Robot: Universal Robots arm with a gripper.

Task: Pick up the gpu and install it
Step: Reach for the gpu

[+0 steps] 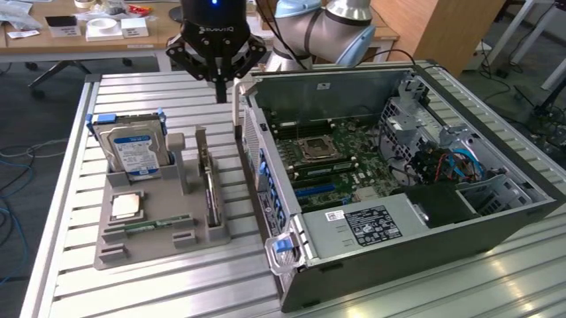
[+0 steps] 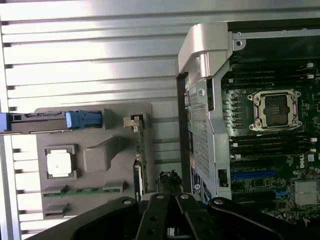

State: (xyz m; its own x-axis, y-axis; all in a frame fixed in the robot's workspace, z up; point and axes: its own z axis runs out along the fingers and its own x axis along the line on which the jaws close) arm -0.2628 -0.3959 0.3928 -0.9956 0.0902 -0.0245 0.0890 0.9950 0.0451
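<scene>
The gpu stands on edge in a slot of the grey holder tray, a thin green card with a silver bracket at its far end. From the wrist view it is a narrow edge beside the tray's upright post. My gripper hangs shut and holds nothing, above the slatted table just beyond the card's far end and close to the open computer case. In the wrist view the closed fingertips sit between the tray and the case wall.
A silver hard drive with blue label stands at the tray's far end, with a CPU and a RAM stick lying nearer. The case lies open on its side, motherboard exposed. Desks and chairs stand behind the table.
</scene>
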